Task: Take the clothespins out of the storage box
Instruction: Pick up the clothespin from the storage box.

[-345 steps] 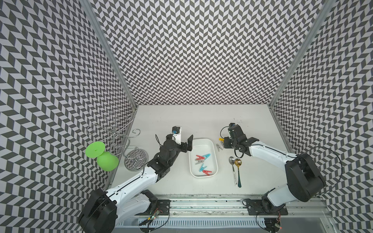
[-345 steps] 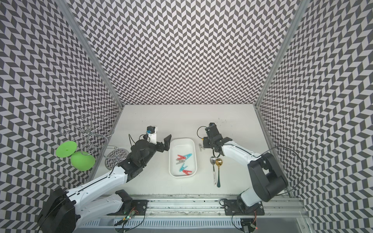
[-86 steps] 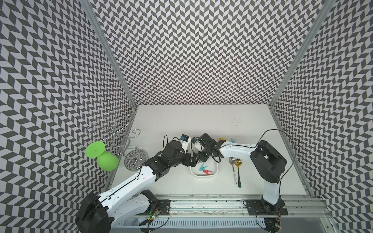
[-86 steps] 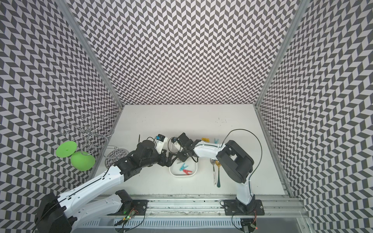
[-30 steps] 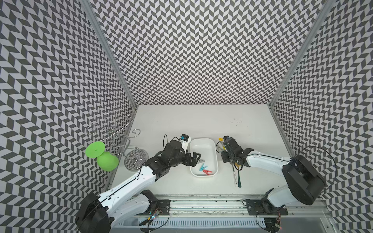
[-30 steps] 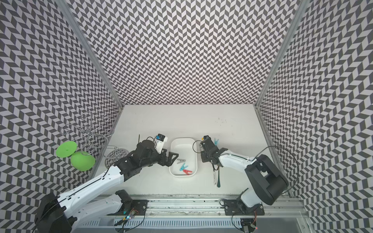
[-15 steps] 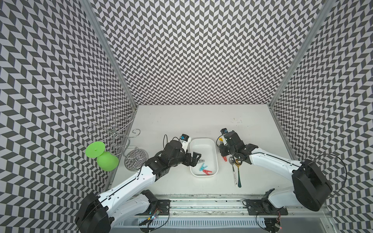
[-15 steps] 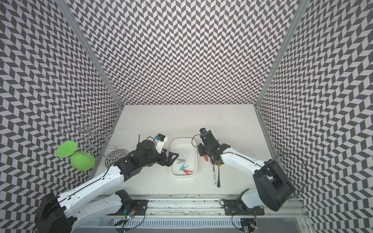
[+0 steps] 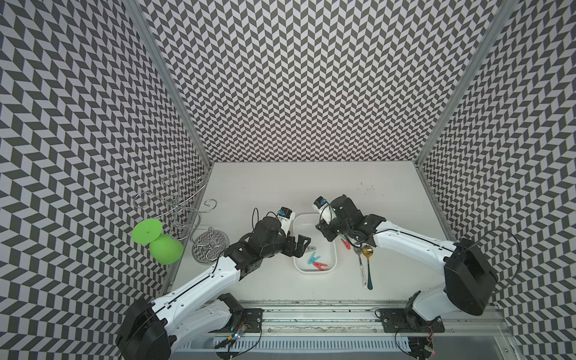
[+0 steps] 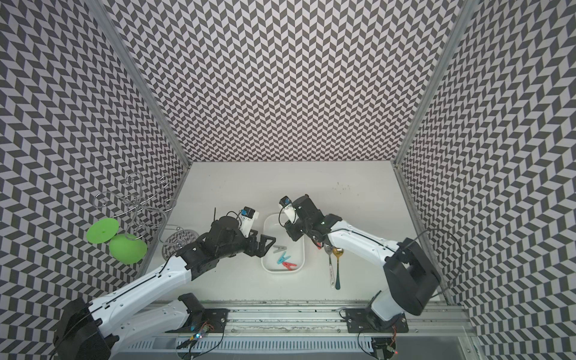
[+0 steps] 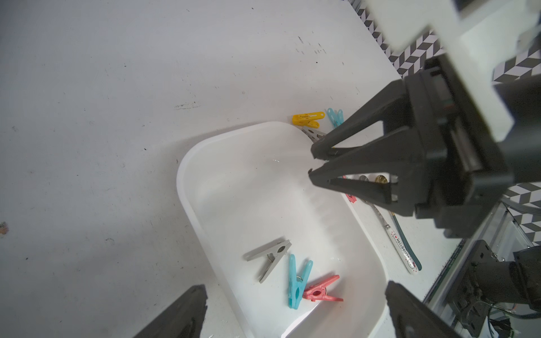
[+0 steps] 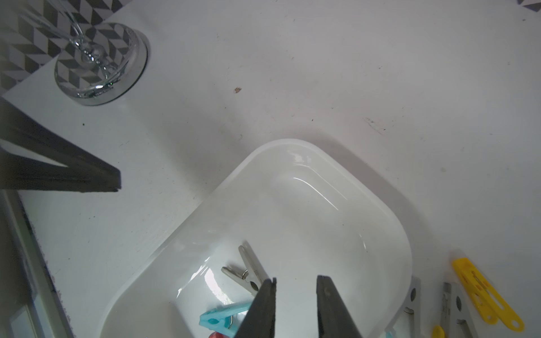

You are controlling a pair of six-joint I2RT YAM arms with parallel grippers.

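**A:** In the storage box (image 9: 315,271), what do we count?

**B:** Three, bunched at the end nearer the arm bases. We see a grey clothespin (image 11: 270,259), a blue clothespin (image 11: 297,282) and a red clothespin (image 11: 320,292), with the blue and red ones touching.

**A:** And outside it?

**B:** On the table (image 9: 280,193), just past the box's far corner on the right arm's side, we make out a yellow clothespin (image 11: 307,120), a second blue clothespin (image 11: 335,117) and a second grey clothespin (image 11: 313,134) close together. A second red clothespin (image 9: 345,243) lies just beside the two spoons (image 9: 362,271).

**A:** How do we find the grippers?

**B:** The left gripper (image 9: 301,247) hovers at the box's rim near the grey clothespin, fingers spread wide and holding nothing. The right gripper (image 12: 295,281) hangs over the box on the right arm's side. Its fingers are parted only narrowly, with nothing between them.
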